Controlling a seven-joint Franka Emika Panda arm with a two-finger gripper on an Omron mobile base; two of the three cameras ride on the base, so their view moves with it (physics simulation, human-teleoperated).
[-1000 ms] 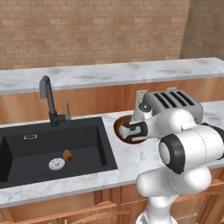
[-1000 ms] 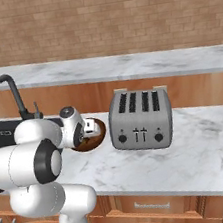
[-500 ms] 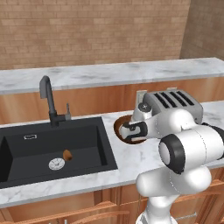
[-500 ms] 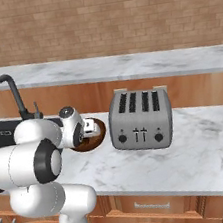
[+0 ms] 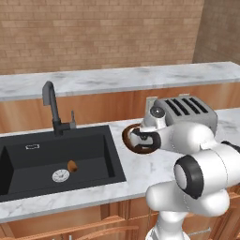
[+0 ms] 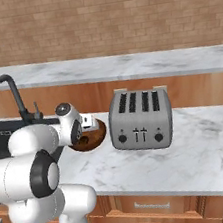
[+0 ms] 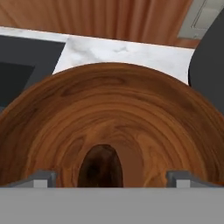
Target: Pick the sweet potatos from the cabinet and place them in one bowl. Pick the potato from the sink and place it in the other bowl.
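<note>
Now stretching across the marble table [image 6: 141,164], beside the black sink [image 5: 28,161] holding the orange-brown potato [image 5: 72,165]; hovering over the reddish-brown bowl [image 7: 131,109], pincer [image 7: 111,177] just sprung wide, leaving a dark sweet potato [image 7: 102,168] resting inside — delivery apparently complete.

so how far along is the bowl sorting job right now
Done: one sweet potato lies inside the reddish-brown bowl. In hand: nothing; the end effector hangs open right over that bowl, beside the toaster. Left: the potato lies in the sink by the drain and has to go into the other bowl. Whether a second sweet potato is in the brown bowl can't be told.
</note>
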